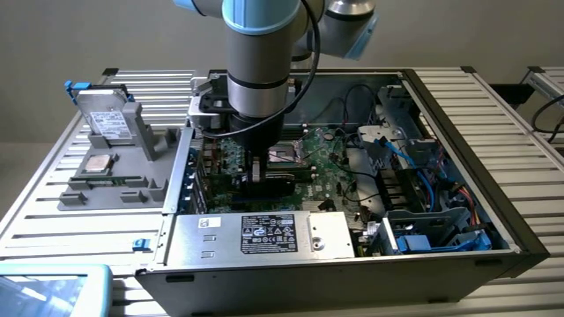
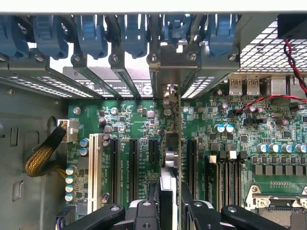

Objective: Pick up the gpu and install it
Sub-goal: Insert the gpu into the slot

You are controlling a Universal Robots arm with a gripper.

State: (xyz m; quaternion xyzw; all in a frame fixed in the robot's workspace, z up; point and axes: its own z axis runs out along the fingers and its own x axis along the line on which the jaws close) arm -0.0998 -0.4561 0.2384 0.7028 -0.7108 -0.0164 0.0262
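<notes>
The gpu (image 1: 264, 187) is a dark card held upright over the green motherboard (image 1: 331, 162) inside the open computer case (image 1: 458, 139). My gripper (image 1: 256, 173) is shut on the card's top edge. In the wrist view I look straight down the card (image 2: 171, 143), edge-on, between two black expansion slots. Its silver end bracket (image 2: 168, 64) sits in the row of rear slot openings. The black fingers (image 2: 144, 215) of my gripper (image 2: 168, 211) press on both sides of the card. Whether the card's lower edge is seated in a slot is hidden.
A grey power supply (image 1: 264, 234) fills the case's near side. Blue cables (image 1: 423, 165) and drive bays lie at the exterior view's right. A grey fixture (image 1: 115, 178) outside the case carries a hard drive (image 1: 110, 122). Blue bracket clips (image 2: 134, 33) and a braided cable (image 2: 43, 155) flank the slots.
</notes>
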